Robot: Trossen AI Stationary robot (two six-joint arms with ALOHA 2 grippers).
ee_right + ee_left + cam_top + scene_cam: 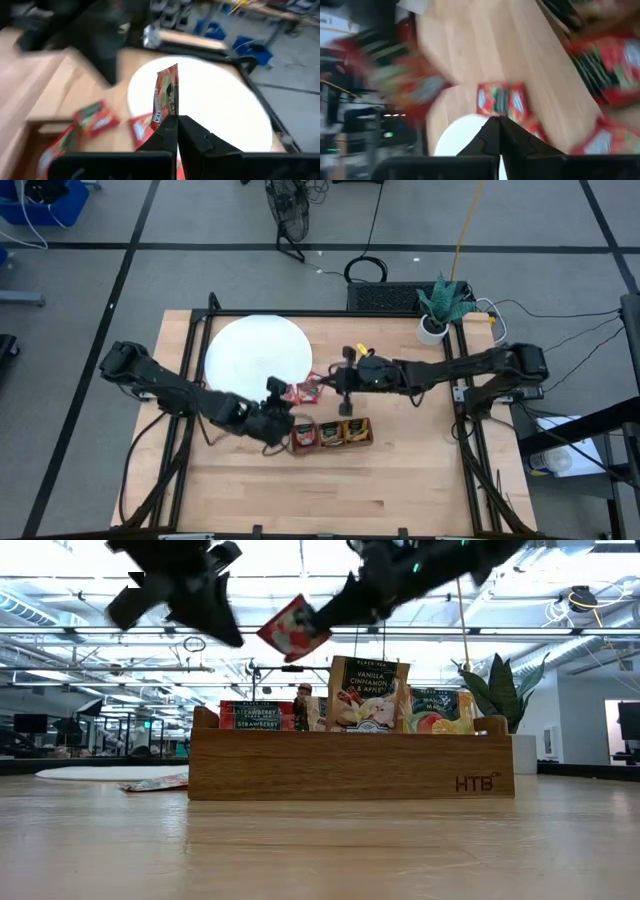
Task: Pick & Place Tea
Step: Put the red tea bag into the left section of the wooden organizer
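Right hand [177,119] is pinching a red tea sachet [167,95] by its lower edge, lifting it clear of the counter [400,480] for carrying.

Left hand [499,121] is hanging shut and empty beside the wooden tray [350,765]. The tray is holding upright sachets in three compartments: strawberry, vanilla cinnamon apple, and a fruit flavour. More red sachets [303,392] are lying loose near the white disc [255,352].
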